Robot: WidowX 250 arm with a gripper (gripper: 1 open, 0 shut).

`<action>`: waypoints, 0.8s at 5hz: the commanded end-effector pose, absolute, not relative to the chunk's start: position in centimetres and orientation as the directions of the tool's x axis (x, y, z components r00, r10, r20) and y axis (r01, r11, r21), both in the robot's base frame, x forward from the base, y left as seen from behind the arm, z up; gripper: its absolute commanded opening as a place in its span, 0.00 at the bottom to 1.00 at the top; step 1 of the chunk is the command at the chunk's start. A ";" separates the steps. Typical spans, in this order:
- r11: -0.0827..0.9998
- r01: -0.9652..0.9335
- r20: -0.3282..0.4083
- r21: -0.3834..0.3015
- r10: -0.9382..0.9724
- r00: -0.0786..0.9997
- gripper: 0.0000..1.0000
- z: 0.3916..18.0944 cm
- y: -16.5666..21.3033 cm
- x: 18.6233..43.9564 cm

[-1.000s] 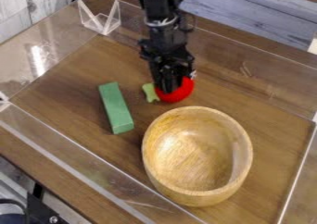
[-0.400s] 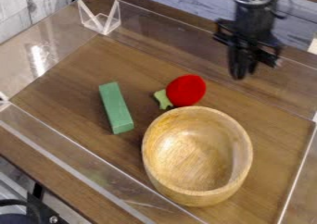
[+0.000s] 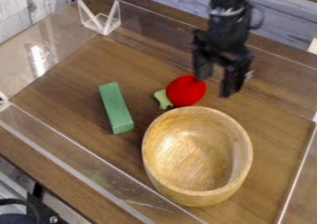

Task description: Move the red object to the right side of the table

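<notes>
The table (image 3: 74,89) bears the red object (image 3: 187,90), green block (image 3: 117,107) and wooden bowl (image 3: 197,154).

single view only. camera set high off one corner of the table (image 3: 74,98), looking down at a slant across the wood top. close range: the clear walls (image 3: 74,172) run out of frame at the near and right edges. the arm (image 3: 229,10) enters from the top edge.

The red object (image 3: 187,90), a small round bright-red ball with a short pale-green stub poking out at its lower left, rests on the brown wood-grain table (image 3: 74,80) near the middle, nothing gripping it. Low clear plastic walls edge the tabletop.
</notes>
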State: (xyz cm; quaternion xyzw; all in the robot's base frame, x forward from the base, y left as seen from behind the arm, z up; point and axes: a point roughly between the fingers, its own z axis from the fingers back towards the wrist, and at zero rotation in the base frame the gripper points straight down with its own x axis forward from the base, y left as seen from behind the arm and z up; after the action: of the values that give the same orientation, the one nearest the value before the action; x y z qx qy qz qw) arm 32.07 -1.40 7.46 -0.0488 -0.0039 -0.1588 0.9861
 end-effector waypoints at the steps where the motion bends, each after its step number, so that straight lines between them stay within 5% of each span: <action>1: 0.938 0.343 0.085 -0.055 -0.338 0.937 1.00 8.0 0.7 32.0; 2: 0.927 0.370 0.084 -0.058 -0.364 0.927 1.00 6.3 1.5 32.0; 3: 0.932 0.357 0.084 -0.063 -0.351 0.932 0.00 5.1 2.1 32.2; 4: 0.947 0.317 0.073 -0.042 -0.314 0.947 0.00 5.7 2.1 32.6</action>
State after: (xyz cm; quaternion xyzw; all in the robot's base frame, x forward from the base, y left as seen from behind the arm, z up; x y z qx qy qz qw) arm 31.73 1.99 4.32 -0.0345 -0.0092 -0.1586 0.9867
